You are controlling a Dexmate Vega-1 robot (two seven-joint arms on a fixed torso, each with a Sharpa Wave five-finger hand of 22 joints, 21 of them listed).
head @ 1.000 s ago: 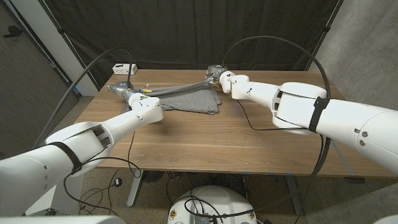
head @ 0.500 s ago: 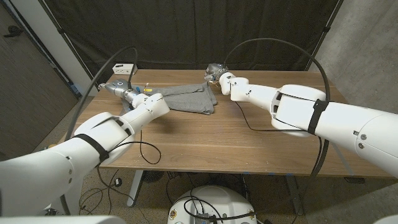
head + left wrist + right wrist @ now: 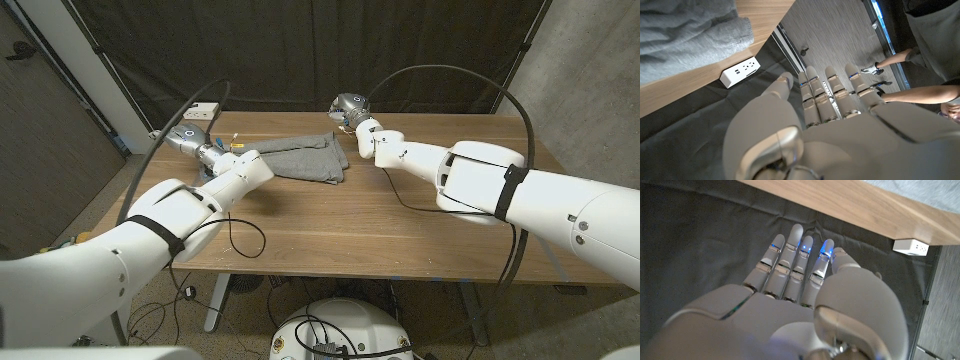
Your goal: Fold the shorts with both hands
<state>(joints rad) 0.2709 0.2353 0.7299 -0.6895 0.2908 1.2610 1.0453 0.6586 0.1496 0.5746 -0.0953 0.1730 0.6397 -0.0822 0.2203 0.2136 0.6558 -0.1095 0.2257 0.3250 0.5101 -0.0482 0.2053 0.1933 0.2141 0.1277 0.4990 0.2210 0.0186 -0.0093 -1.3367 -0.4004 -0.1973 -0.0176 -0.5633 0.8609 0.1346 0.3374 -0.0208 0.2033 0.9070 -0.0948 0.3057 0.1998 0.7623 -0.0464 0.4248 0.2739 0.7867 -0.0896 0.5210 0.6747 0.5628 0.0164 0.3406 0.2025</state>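
Head view, left to right. The left arm enters from the lower left corner and reaches to the table's far left part, where the left hand (image 3: 188, 137) is raised near the table's left edge, just left of the shorts (image 3: 300, 157). In the left wrist view the left hand (image 3: 840, 100) has its fingers (image 3: 812, 95) extended side by side and holds nothing; beyond them lie the grey door and a person's arm (image 3: 920, 92) at the picture's edge. A white power strip (image 3: 201, 110) sits at the far left corner of the wooden table (image 3: 380, 230); the left wrist view shows its sockets (image 3: 740, 71), and no writing on it can be read. The grey shorts lie folded and flat on the far middle of the table, between the two hands and touched by neither; a small yellowish item (image 3: 233, 142) lies just left of them, too small to identify. The right hand (image 3: 348, 106) is raised near the table's far edge, just beside the shorts' right corner. In the right wrist view the right hand (image 3: 800, 280) has straight, close-set fingers (image 3: 796, 250) with small blue lights along them, released and grasping nothing, against a dark curtain (image 3: 700, 240). The right arm runs back to the lower right corner, a black cable (image 3: 470, 75) arching over it
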